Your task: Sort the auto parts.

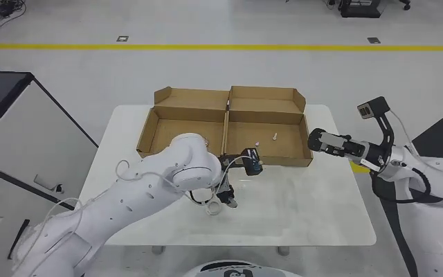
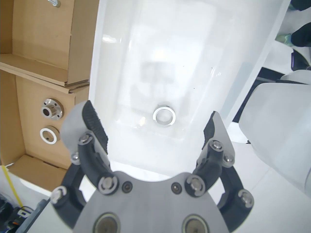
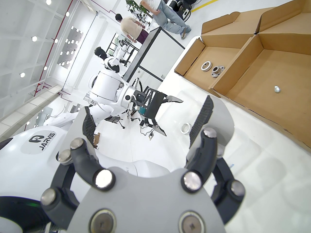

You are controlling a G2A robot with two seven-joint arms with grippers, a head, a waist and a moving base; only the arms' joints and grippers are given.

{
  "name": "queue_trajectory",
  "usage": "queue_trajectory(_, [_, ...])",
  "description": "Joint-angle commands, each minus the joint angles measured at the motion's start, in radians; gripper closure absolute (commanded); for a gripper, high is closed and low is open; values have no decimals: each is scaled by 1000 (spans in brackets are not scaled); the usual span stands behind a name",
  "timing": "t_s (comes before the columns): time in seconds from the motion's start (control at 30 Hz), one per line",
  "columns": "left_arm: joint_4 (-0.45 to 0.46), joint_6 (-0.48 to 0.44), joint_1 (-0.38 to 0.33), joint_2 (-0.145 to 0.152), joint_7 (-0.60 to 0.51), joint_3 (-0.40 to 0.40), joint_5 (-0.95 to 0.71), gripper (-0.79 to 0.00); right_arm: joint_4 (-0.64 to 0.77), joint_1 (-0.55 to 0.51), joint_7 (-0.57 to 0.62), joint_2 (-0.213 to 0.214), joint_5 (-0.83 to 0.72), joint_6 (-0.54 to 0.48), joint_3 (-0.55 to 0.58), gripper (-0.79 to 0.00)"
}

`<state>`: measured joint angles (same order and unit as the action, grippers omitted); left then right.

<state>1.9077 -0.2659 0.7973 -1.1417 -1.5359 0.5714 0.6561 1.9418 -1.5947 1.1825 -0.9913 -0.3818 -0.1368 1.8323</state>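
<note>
A small metal ring [image 2: 164, 115] lies on the white table [image 1: 311, 208], just below and between the spread fingers of my left gripper [image 2: 151, 112], which is open and holds nothing. From the right wrist view the same ring [image 3: 185, 128] lies beside the left gripper [image 3: 171, 117]. My right gripper [image 3: 147, 109] is open and empty, off the right end of the cardboard boxes [image 1: 313, 140]. The left box [image 3: 194, 56] holds a flat ring [image 3: 206, 66] and a flanged hub [image 3: 217, 70]. The right box [image 1: 270, 149] holds a small bolt [image 1: 275, 136].
The two open cardboard boxes stand side by side at the table's far edge, flaps raised. My left arm [image 1: 187, 170] lies across the table's middle and covers part of the left box. A dark-framed cabinet [image 1: 28, 138] stands left of the table.
</note>
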Motion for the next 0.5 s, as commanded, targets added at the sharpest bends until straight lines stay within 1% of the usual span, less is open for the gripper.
queue_trajectory(0.0, [-15, -18, -23, 0, 0, -48, -4, -785, 0, 0, 0, 0, 0, 0, 0, -785])
queue_trajectory(0.27, [-29, -18, -146, 9, 0, -200, -80, -785, 0, 0, 0, 0, 0, 0, 0, -785])
queue_trajectory(0.4, [-45, -18, -192, 15, 0, -239, -94, -785, 0, 0, 0, 0, 0, 0, 0, -785])
queue_trajectory(0.47, [-48, -14, -206, 16, 0, -253, -96, -760, 0, 0, 0, 0, 0, 0, 0, -785])
